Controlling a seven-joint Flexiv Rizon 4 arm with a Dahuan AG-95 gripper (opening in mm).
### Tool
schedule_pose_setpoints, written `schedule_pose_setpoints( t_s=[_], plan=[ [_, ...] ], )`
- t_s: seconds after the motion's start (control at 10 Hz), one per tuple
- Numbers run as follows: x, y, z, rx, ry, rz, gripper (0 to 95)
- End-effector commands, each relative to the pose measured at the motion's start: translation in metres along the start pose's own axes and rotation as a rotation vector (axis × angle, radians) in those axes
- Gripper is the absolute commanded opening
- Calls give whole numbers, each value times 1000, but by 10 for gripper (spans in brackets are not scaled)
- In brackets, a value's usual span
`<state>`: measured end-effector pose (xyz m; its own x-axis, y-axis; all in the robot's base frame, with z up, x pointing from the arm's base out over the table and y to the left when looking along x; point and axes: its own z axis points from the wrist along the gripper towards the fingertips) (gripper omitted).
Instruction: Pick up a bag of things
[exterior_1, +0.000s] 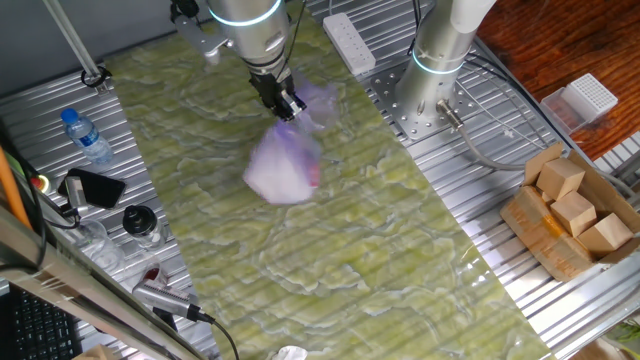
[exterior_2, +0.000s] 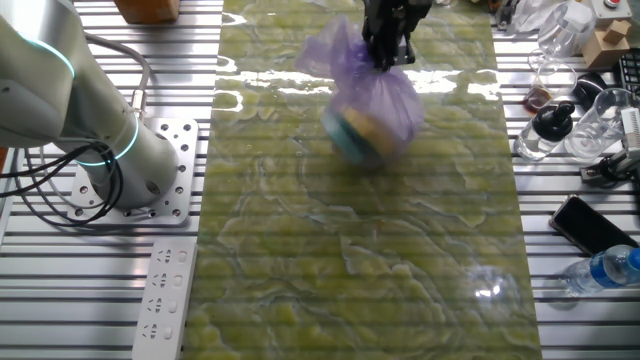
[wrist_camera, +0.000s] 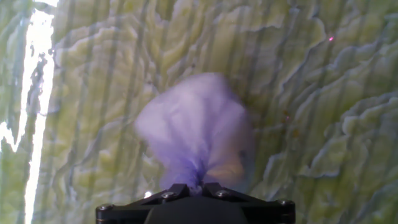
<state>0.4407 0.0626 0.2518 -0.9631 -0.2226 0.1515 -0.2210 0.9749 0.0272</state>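
Note:
The bag of things (exterior_1: 284, 166) is a pale lilac translucent plastic bag, blurred, hanging above the green marbled mat. My gripper (exterior_1: 286, 107) is shut on its crinkled tied top and holds it off the surface. In the other fixed view the bag (exterior_2: 372, 110) bulges with teal and yellow items below my gripper (exterior_2: 385, 58). In the hand view the bag (wrist_camera: 194, 127) hangs straight below my gripper (wrist_camera: 194, 186), its neck pinched between the two black fingers.
A brown cardboard box of wooden blocks (exterior_1: 570, 215) stands at the right. A power strip (exterior_1: 348, 42) lies at the back. A water bottle (exterior_1: 86, 138), a phone (exterior_1: 95, 186) and small jars stand at the left. A second arm's base (exterior_1: 437, 75) is mounted behind the mat.

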Motion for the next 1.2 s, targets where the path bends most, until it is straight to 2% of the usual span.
schedule_pose_setpoints(
  t_s=[0.1, 0.5, 0.6, 1.0, 1.2],
  plan=[
    [2, 1, -1, 0, -4, 30, 0],
    [2, 1, -1, 4, -17, 56, 0],
    [2, 1, -1, 7, -32, 49, 0],
    [2, 1, -1, 26, -142, -3, 0],
    [2, 1, -1, 34, -166, 4, 0]
  ],
)
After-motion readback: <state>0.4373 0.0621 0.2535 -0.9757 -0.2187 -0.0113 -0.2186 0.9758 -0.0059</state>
